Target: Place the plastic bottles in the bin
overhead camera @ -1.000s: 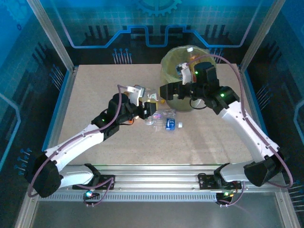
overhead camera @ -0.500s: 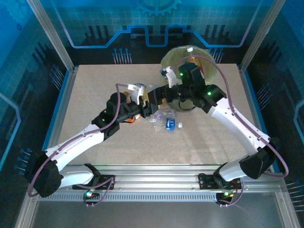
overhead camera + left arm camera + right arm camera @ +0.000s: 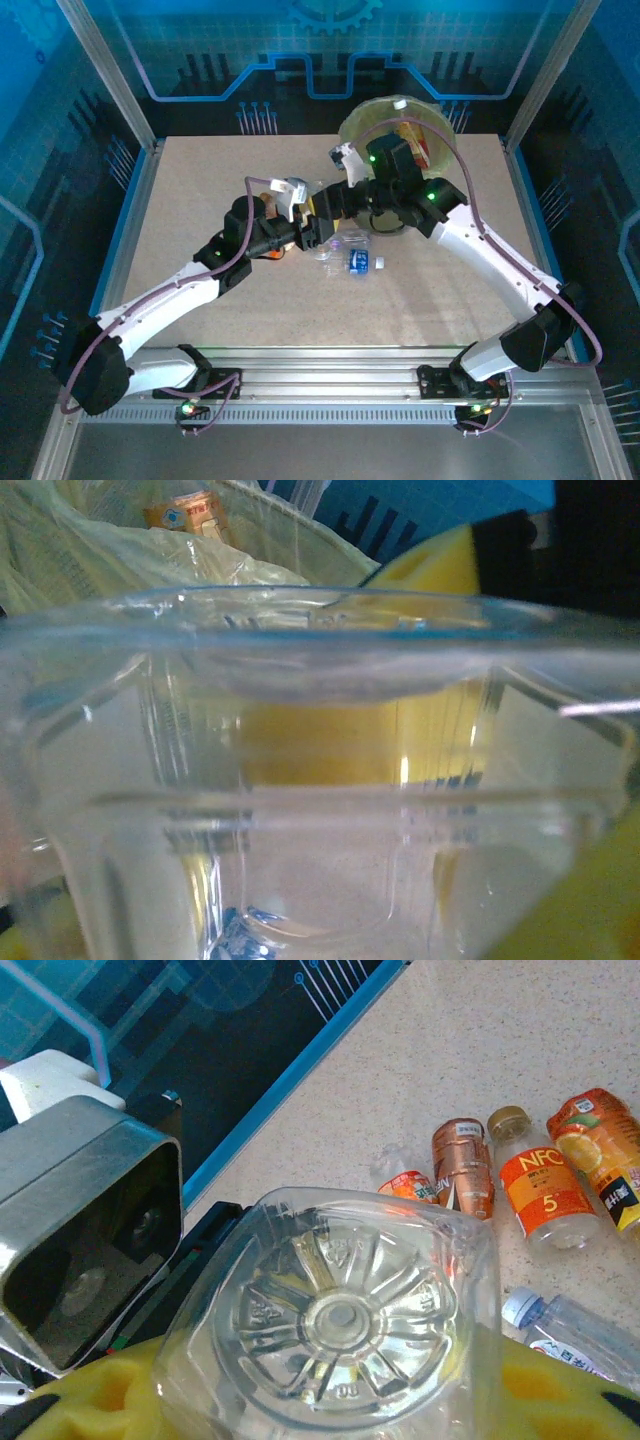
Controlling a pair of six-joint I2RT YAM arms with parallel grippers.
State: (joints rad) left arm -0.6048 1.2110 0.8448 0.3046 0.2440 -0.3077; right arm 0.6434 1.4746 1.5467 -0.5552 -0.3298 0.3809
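Crumpled clear bottle [image 3: 340, 1310] with star-ribbed base, pinched by right pincer [image 3: 330, 1395] between yellow foam pads [image 3: 90, 1395], left pincer [image 3: 308, 228] grip impossible to tell, glossy orange bottles [image 3: 540, 1195] on speckled desk [image 3: 480, 1040]

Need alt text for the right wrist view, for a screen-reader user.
A clear bottle, base toward the camera, sits between yellow finger pads. Beyond it on the speckled table lie an orange-labelled bottle, a brown bottle and a blue-capped bottle; a grey metal housing is at left.
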